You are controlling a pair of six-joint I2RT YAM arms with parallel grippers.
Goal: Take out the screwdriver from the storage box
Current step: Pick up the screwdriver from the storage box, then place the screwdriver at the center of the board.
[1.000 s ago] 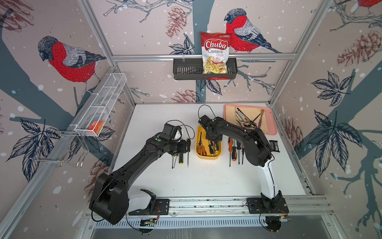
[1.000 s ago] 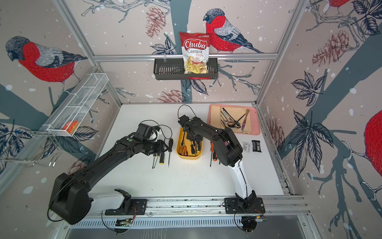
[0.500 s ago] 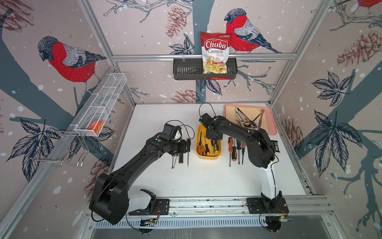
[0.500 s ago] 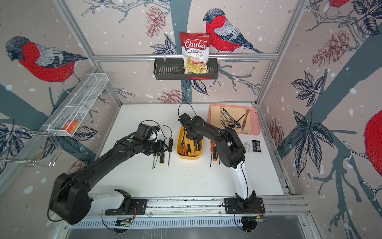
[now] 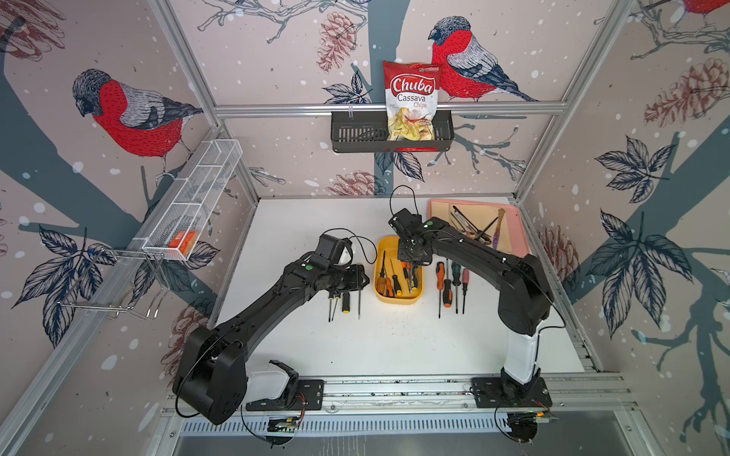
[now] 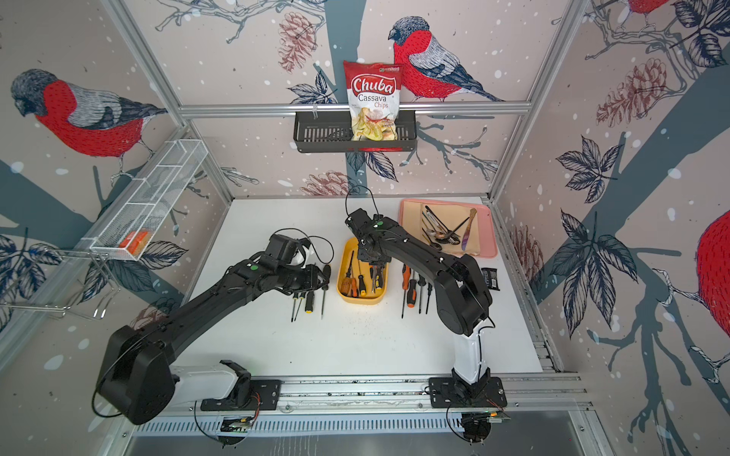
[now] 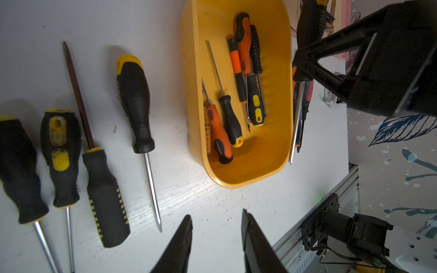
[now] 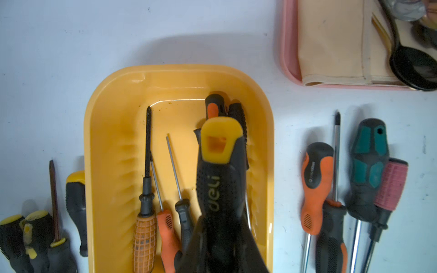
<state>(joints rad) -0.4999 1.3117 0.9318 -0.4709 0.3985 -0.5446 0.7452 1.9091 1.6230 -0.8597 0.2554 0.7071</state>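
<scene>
A white table (image 5: pixel 395 347) is standing inside a cell whose walls are carrying a bird print. At centre, the yellow box (image 5: pixel 397 301) is lying directly beneath the jaws of the right gripper (image 8: pixel 222 227). These jaws are clamping the black, yellow-capped handle of a screwdriver (image 8: pixel 220 170). It is hanging tilted above the box contents, with the cap pointing forward of the jaws and the shaft trailing back beneath them. Whether its tip is clearing the rim cannot be told. Under the jaws, several other drivers (image 7: pixel 230 123) are lying on the box floor.

The left gripper (image 7: pixel 215 214) is hovering over bare table, its jaws narrowly parted and holding nothing. The near end of the box is lying just ahead of these jaws, and a left row (image 5: pixel 345 302) of four drivers is lying ahead and to one side. A right row (image 5: pixel 446 292) of four is lying on the table beside the right jaws, on the side away from the left arm.

Progress, as judged: eight drivers are already lying outside the box, and one more is being lifted clear. What is left is carrying it past the rim and setting it down on the table, most likely by the right row. If the box is meant to be emptied, the several drivers under the jaws are waiting their turn.
</scene>
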